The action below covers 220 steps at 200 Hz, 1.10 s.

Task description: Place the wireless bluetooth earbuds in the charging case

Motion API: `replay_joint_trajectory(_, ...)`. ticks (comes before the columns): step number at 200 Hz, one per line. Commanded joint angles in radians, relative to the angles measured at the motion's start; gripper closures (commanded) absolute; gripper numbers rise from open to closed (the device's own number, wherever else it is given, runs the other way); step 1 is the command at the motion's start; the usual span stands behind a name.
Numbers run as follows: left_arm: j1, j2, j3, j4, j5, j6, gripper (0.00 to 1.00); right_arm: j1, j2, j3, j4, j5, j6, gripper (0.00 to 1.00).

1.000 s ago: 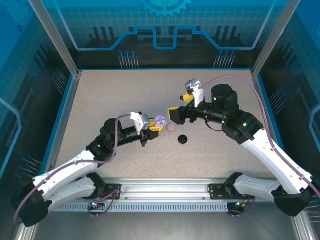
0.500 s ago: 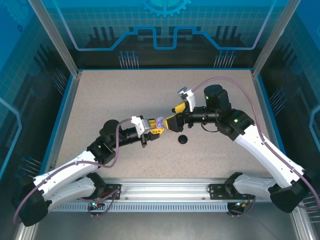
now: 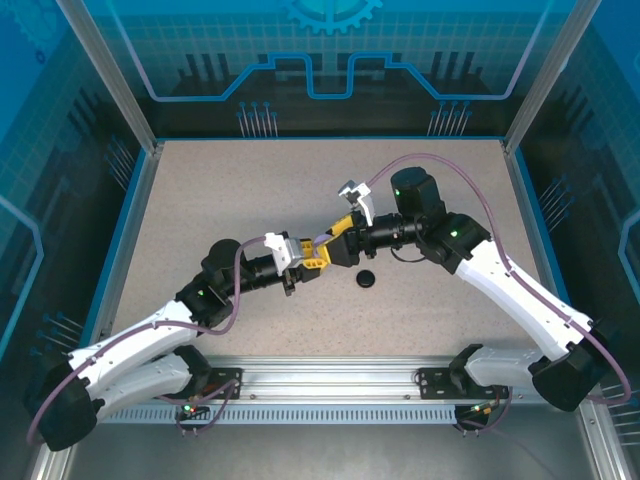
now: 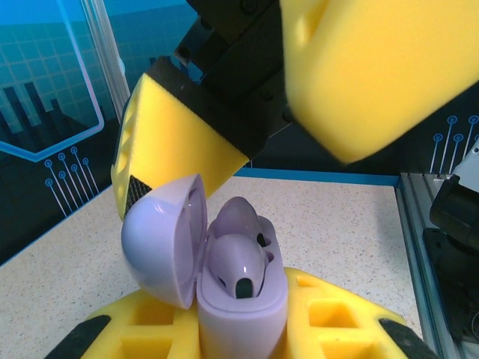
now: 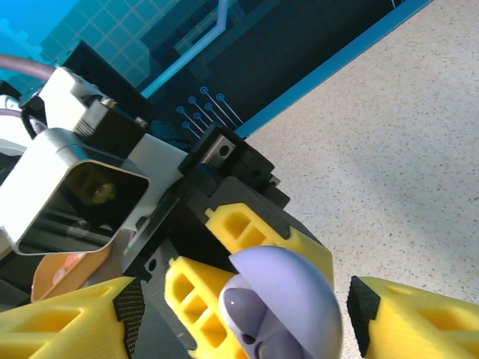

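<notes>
Top view: both arms meet over the middle of the speckled table (image 3: pixel 200 200).

Left gripper (image 3: pixel 312 255): clamped tight on the lilac charging case (image 4: pixel 243 314), which stands upright between its yellow fingertips, raised off the table. The shell is smooth and plain lilac in the left wrist view.

Case lid (image 4: pixel 161 239): hinged open to the left in that view, standing roughly upright beside the body.

Lilac earbuds (image 4: pixel 238 260): two seated in the case wells, one in front and one behind it. The front bud shows a small dark opening on its face.

Right gripper (image 3: pixel 332 240): reaches in from the right at the level of the case top. Its jaws stand apart, one yellow finger (image 5: pixel 67 318) on each side of the lid, which sits in the gap between them. A dark gap shows between the lid and the right-hand finger, so nothing is gripped. In the left wrist view one finger sits just behind the lid; I cannot tell whether it touches.

Black disc (image 3: pixel 367 279): lies flat on the table near the grippers, apart from both.
</notes>
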Motion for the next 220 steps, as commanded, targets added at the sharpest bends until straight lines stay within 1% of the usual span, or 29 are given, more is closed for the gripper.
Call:
replay_joint_trajectory(1, -0.008, 0.008, 0.009, 0.002, -0.012, 0.0, 1.0, 0.008, -0.022, 0.031, -0.009, -0.036, -0.023, 0.28)
replay_joint_trajectory(28, -0.008, 0.012, 0.011, -0.004, -0.023, -0.002, 1.0, 0.007, -0.036, 0.019, -0.035, -0.037, -0.035, 0.32)
replay_joint_trajectory(55, -0.007, 0.012, 0.011, -0.009, -0.026, -0.003, 1.0, 0.008, -0.058, 0.004, -0.052, -0.012, -0.045, 0.34)
replay_joint_trajectory(87, -0.007, 0.013, 0.014, -0.015, -0.031, -0.003, 1.0, 0.007, -0.074, -0.004, -0.072, 0.0, -0.057, 0.34)
replay_joint_trajectory(112, -0.007, 0.014, 0.015, -0.015, -0.027, -0.009, 1.0, 0.007, -0.084, -0.006, -0.098, 0.046, -0.071, 0.33)
replay_joint_trajectory(136, -0.007, 0.015, 0.014, -0.021, -0.026, -0.01, 1.0, 0.003, -0.103, 0.01, -0.139, 0.168, -0.091, 0.31)
replay_joint_trajectory(152, -0.007, 0.013, 0.014, -0.039, -0.028, -0.02, 1.0, -0.001, -0.128, 0.011, -0.165, 0.315, -0.099, 0.3)
replay_joint_trajectory(162, -0.007, 0.014, 0.012, -0.051, -0.029, -0.031, 1.0, -0.005, -0.15, 0.004, -0.182, 0.442, -0.087, 0.28)
replay_joint_trajectory(166, -0.008, 0.013, 0.01, -0.055, -0.03, -0.038, 1.0, -0.007, -0.156, -0.001, -0.186, 0.474, -0.084, 0.28)
replay_joint_trajectory(182, -0.006, 0.013, -0.002, -0.072, -0.042, -0.079, 1.0, -0.021, -0.189, -0.026, -0.212, 0.649, -0.043, 0.21)
replay_joint_trajectory(189, -0.007, 0.015, -0.006, -0.085, -0.051, -0.103, 1.0, -0.036, -0.202, -0.041, -0.225, 0.703, -0.021, 0.16)
replay_joint_trajectory(201, -0.007, 0.019, -0.016, -0.111, -0.064, -0.161, 1.0, -0.073, -0.226, -0.073, -0.241, 0.756, 0.025, 0.08)
replay_joint_trajectory(214, -0.006, 0.032, -0.015, -0.167, -0.06, -0.218, 1.0, -0.117, -0.248, -0.11, -0.237, 0.747, 0.054, 0.0)
replay_joint_trajectory(220, -0.006, 0.04, -0.014, -0.194, -0.06, -0.242, 1.0, -0.138, -0.258, -0.132, -0.229, 0.735, 0.064, 0.0)
